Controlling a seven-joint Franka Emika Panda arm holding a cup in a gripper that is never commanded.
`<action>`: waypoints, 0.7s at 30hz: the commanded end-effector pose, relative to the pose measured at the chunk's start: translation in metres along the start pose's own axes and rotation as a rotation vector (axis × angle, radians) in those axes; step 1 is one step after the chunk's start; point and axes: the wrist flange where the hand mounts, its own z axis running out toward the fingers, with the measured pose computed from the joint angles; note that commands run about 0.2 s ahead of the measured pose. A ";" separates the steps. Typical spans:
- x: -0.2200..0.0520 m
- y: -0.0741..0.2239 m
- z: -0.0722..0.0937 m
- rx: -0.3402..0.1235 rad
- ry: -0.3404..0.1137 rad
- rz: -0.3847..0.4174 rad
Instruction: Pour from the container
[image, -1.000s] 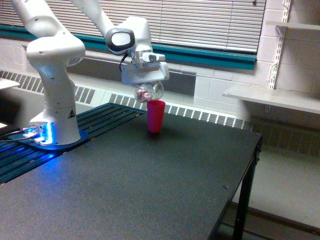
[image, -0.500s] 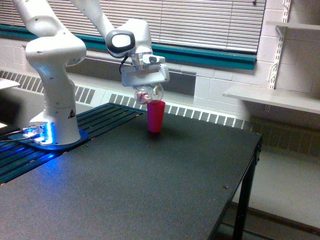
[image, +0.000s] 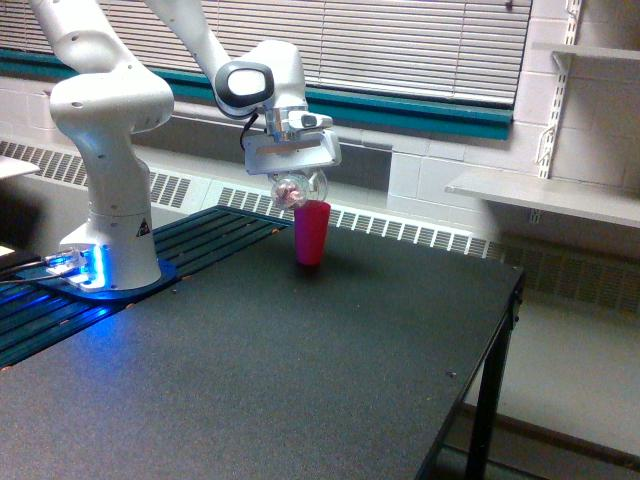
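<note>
Directly below claw-held clear cup, pink cup, black table

Black table with a matte, speckled top. Pink cup stands upright on it toward the far edge. White robot base sits at the exterior view's left, on slatted section.

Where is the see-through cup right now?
In the exterior view, the see-through cup is up in the air, held in the robot's hand, tipped just above the rim of the pink cup standing near the back of the black table.
</note>
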 end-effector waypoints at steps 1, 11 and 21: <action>-0.001 0.001 0.005 -0.012 -0.014 0.010; 0.010 -0.001 0.002 -0.033 -0.011 -0.012; 0.017 0.001 -0.001 -0.056 -0.006 -0.031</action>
